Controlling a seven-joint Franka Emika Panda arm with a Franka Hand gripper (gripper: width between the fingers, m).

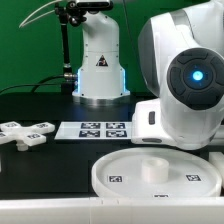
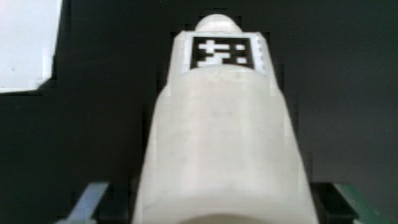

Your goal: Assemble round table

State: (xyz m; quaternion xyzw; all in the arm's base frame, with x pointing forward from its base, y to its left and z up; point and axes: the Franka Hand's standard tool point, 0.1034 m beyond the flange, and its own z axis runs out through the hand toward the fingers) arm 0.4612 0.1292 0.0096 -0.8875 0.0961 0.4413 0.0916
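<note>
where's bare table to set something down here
Bare table: the near corner at the exterior view's left, between cross-shaped foot and round disc; also the strip between marker board and robot base. Crowded at its right, under the arm.

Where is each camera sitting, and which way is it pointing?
Exterior view: sits low by the table's edge, facing the robot base across the round disc; the arm's big joint fills the exterior view's right.
Wrist view: on the wrist, looking down along the leg held in the claw; only dark fingertips show.
Shared: just the black table.
</note>
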